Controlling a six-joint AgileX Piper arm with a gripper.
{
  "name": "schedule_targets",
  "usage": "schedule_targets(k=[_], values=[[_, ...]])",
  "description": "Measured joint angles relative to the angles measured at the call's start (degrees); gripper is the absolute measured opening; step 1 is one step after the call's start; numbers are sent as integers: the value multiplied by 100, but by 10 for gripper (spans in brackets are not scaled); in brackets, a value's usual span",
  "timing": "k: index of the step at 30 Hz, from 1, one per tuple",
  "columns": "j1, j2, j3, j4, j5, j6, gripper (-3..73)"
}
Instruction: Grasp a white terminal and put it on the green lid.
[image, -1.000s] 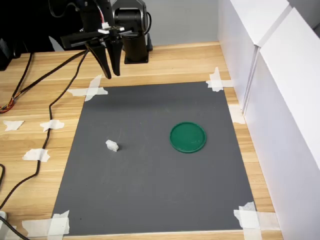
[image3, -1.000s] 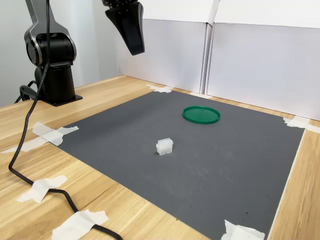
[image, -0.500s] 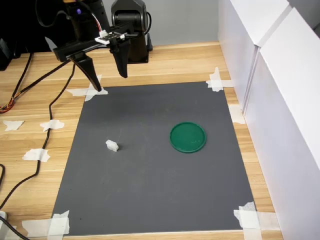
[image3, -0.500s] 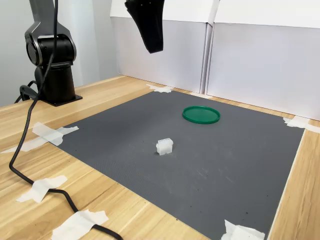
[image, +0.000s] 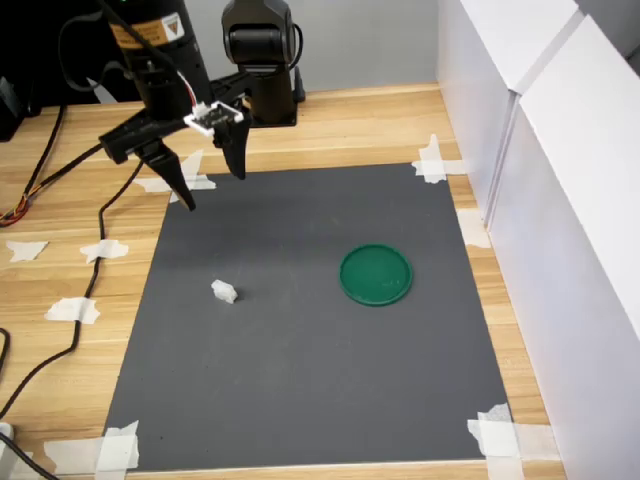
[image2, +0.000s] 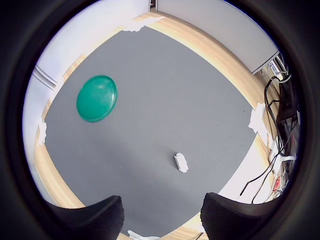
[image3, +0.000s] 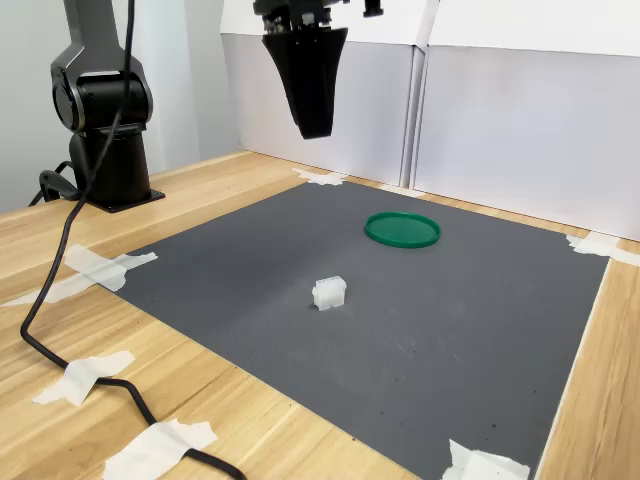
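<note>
Black gripper (image: 210, 190) spread wide, empty, pointing down above mat; white terminal (image: 224, 291) well apart.

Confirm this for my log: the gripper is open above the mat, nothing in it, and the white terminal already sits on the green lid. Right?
Not quite. The white terminal lies on the grey mat, apart from the green lid, as the first exterior view shows. The rest holds: the gripper is open above the mat, holding nothing.

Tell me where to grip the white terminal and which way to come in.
Judging by its pose, come straight down from above: the white terminal lies alone on the grey mat, clear of the green lid. Close the open gripper across its narrower sides, turning the wrist to match its slant.
</note>
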Motion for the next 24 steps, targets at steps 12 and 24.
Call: schedule_targets(k=[12, 24], values=[[0, 655, -18, -146, -714, -902, 655], [0, 770, 729, 2, -1582, -1529, 655]])
